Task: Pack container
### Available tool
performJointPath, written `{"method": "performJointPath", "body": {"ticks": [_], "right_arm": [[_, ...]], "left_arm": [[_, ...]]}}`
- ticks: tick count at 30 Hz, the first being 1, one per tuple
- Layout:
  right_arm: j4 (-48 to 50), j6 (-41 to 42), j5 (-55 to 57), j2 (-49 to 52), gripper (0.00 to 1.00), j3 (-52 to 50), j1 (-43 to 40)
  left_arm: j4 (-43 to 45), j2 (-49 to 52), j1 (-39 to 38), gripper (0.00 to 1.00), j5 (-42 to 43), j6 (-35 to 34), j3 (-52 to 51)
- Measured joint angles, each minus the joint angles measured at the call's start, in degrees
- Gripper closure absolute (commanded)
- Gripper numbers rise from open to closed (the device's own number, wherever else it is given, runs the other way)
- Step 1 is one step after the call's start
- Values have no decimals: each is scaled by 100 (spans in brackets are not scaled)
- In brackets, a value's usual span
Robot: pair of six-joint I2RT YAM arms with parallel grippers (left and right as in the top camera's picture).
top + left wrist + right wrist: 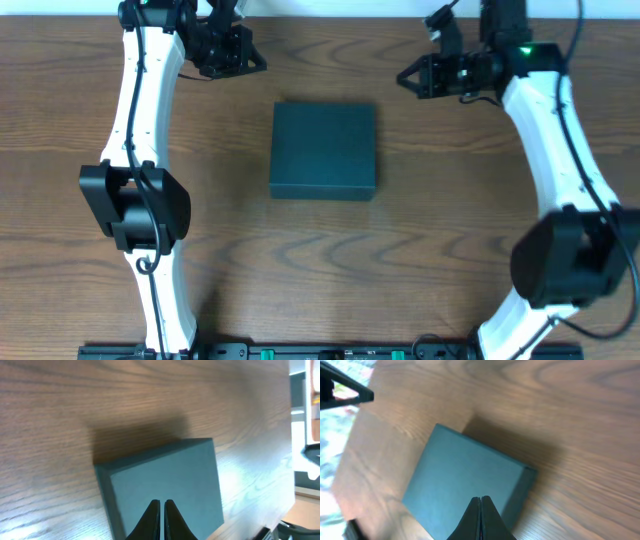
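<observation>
The container (324,151) is a dark teal-green square box, lid closed, lying flat in the middle of the wooden table. It also shows in the left wrist view (165,485) and the right wrist view (465,482). My left gripper (254,62) hangs at the back left, apart from the box, its fingers (162,504) shut and empty. My right gripper (408,78) hangs at the back right, apart from the box, its fingers (480,500) shut and empty. No snack packets show in any view.
The wooden table (330,260) stretches around the box. The two white arms stand at the left (140,200) and right (560,180) sides. The table's far edge runs along the top of the overhead view.
</observation>
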Motion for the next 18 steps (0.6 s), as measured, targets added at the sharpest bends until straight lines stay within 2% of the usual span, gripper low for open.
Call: {"method": "performJointPath", "body": {"ticks": [5, 12, 18], "right_arm": [[-411, 0, 391, -452, 99, 0, -254], [-942, -103, 684, -518, 99, 0, -551], [-1228, -278, 765, -588, 98, 0, -551]], "left_arm": [[-306, 0, -271, 94, -494, 114, 0], [-713, -15, -905, 94, -1058, 131, 0], [-1370, -431, -909, 94, -1405, 103, 0]]}}
